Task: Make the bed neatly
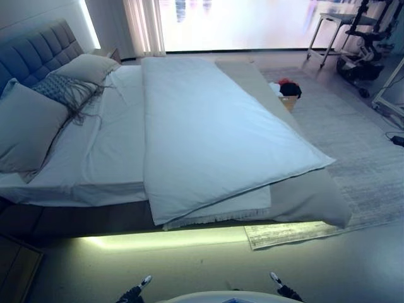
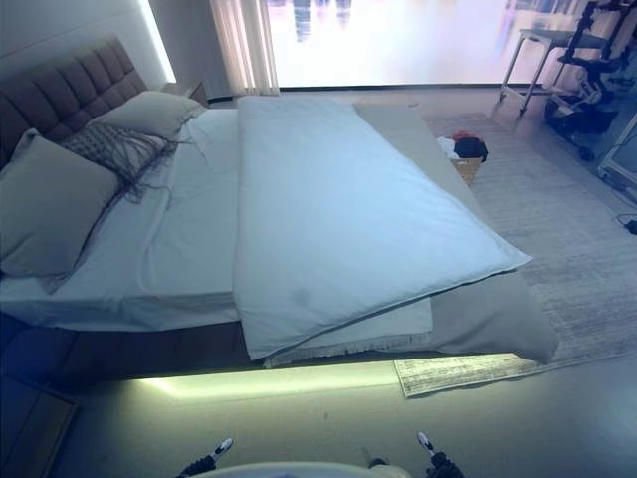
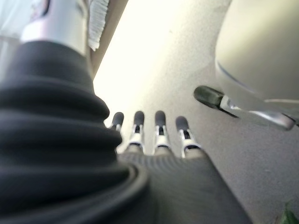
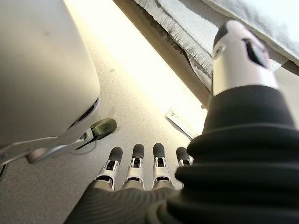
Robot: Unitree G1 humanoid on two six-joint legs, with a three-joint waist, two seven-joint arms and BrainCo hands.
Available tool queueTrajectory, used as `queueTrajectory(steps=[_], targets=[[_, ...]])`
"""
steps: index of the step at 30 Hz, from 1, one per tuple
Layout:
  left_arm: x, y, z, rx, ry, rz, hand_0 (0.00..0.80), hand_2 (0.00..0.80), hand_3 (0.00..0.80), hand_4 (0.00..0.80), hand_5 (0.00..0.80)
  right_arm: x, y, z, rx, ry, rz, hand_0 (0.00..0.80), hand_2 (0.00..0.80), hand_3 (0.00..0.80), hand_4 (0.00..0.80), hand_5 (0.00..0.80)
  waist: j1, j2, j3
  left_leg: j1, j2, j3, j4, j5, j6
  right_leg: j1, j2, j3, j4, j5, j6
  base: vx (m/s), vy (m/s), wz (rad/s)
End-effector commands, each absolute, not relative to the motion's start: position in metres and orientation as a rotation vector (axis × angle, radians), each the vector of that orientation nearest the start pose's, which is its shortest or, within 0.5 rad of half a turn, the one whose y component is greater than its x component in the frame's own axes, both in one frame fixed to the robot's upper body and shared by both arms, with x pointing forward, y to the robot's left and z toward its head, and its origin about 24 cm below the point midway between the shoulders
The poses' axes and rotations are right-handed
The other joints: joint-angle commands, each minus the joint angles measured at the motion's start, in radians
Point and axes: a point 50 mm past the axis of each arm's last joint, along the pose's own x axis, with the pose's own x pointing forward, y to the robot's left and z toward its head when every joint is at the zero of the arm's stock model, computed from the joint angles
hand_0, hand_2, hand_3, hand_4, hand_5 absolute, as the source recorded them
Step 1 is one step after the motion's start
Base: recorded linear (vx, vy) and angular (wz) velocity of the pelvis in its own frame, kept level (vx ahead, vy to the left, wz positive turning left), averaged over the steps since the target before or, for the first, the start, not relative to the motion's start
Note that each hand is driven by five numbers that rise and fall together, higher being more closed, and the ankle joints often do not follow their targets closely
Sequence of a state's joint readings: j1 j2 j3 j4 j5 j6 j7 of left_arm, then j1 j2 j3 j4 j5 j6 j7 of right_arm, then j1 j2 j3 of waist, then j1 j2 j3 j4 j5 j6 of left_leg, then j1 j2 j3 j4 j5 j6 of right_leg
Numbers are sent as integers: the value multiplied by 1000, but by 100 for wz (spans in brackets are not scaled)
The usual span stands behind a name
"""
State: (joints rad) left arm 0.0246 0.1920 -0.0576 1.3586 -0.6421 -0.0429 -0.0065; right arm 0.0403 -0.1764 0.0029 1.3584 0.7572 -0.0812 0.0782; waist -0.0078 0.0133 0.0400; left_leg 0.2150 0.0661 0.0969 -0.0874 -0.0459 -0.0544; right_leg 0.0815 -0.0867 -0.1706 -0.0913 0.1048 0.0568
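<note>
The bed (image 1: 95,218) lies across the view with its grey headboard (image 1: 38,47) at the left. A white duvet (image 1: 208,132) lies flat over the middle and right part, its near corner hanging over the bed's side. A white sheet (image 1: 107,145) shows bare beside it. A fringed white blanket (image 1: 221,211) and a grey cover (image 1: 309,196) stick out under the duvet. Two large pillows (image 1: 31,126) (image 1: 88,66) and a patterned cushion (image 1: 63,88) lie by the headboard. My left hand (image 3: 160,135) and right hand (image 4: 135,168) hang low, fingers straight, empty, well short of the bed.
A pale rug (image 1: 353,145) lies past the bed's foot. A basket with red and black clothes (image 1: 287,88) stands by the bed's foot. A table (image 1: 334,31) and wheeled equipment (image 1: 363,60) stand at the back right. A wooden nightstand (image 1: 16,265) is at the lower left.
</note>
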Motion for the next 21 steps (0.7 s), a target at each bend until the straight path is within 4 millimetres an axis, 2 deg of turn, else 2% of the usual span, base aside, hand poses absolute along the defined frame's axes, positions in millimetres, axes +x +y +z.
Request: queueTrajectory(steps=[1,2,4,5,6,7,8,10,12,13,14,15,16,17,19,21], targets=[[70,231,-168,-292,1229,512,0,0,0,0,0,86,-226,-166,507,1089,-570,0,0,0,0,0,11,-34,38,-33,-59,8,5,47,31,77,24,-13,56,-71,15,-2,-105,0],[72,232,-168,-286,1226,510,0,0,0,0,0,89,-227,-165,501,1083,-562,0,0,0,0,0,12,-38,41,-33,-57,14,19,45,29,72,24,-16,67,-75,12,-25,-116,-1],[76,234,-167,-296,1206,527,0,0,0,0,0,99,-231,-162,490,1069,-535,0,0,0,0,0,18,-66,68,-111,-43,41,233,28,12,59,11,-29,93,-82,-15,-51,-144,-6],[76,234,-166,-303,1200,530,0,0,0,0,0,101,-232,-161,484,1069,-527,0,0,0,0,0,25,-74,83,-175,-31,40,351,60,-3,58,11,-32,100,-84,-30,-54,-151,-23],[75,234,-167,-314,1195,528,0,0,0,0,0,103,-234,-160,473,1072,-524,0,0,0,0,0,35,-76,107,-267,-9,34,474,146,-27,62,20,-29,112,-90,-51,-33,-115,-38],[74,233,-167,-324,1197,526,0,0,0,0,0,103,-236,-160,459,1077,-532,0,0,0,0,0,42,-68,124,-336,6,24,529,207,-47,66,35,-21,122,-96,-64,3,-61,-42],[73,231,-168,-335,1200,527,0,0,0,0,0,102,-239,-159,454,1081,-546,0,0,0,0,0,50,-58,138,-381,6,13,546,243,-58,75,45,-10,129,-104,-68,92,29,-23],[66,228,-169,-354,1211,546,0,0,0,0,0,100,-243,-159,459,1086,-564,0,0,0,0,0,73,-33,155,-422,-8,9,437,272,-61,112,64,22,130,-126,-59,207,90,-14],[60,228,-170,-363,1224,562,0,0,0,0,0,97,-244,-160,468,1095,-559,0,0,0,0,0,88,-13,159,-417,9,13,293,320,-68,148,78,41,119,-143,-49,313,114,-38],[55,229,-171,-359,1237,566,0,0,0,0,0,95,-244,-160,467,1106,-559,0,0,0,0,0,104,-5,155,-428,24,-13,160,353,-72,180,83,68,106,-155,-43,357,125,-31],[52,229,-171,-355,1245,569,0,0,0,0,0,94,-244,-160,467,1112,-563,0,0,0,0,0,115,-7,156,-424,25,-31,98,371,-75,202,78,85,101,-163,-40,407,146,-33],[47,229,-172,-352,1253,578,0,0,0,0,0,91,-245,-161,467,1117,-570,0,0,0,0,0,129,-11,149,-427,25,-61,32,358,-74,229,73,114,95,-179,-38,303,121,-54],[45,229,-172,-351,1258,582,0,0,0,0,0,89,-245,-161,466,1121,-573,0,0,0,0,0,133,-13,144,-426,22,-61,26,341,-70,245,68,127,95,-192,-38,279,142,-73],[42,229,-172,-348,1266,587,0,0,0,0,0,86,-245,-162,464,1126,-575,0,0,0,0,0,129,-13,134,-411,21,-39,24,303,-61,255,59,129,98,-207,-34,229,155,-52],[40,230,-172,-333,1278,585,0,0,0,0,0,77,-243,-164,478,1133,-587,0,0,0,0,0,116,-9,117,-383,25,8,36,287,-53,274,41,124,111,-228,-23,232,158,-23],[42,234,-171,-330,1269,587,0,0,0,0,0,69,-241,-166,484,1149,-577,0,0,0,0,0,107,-4,104,-367,28,23,47,277,-52,281,22,109,114,-234,-15,253,146,-6]])
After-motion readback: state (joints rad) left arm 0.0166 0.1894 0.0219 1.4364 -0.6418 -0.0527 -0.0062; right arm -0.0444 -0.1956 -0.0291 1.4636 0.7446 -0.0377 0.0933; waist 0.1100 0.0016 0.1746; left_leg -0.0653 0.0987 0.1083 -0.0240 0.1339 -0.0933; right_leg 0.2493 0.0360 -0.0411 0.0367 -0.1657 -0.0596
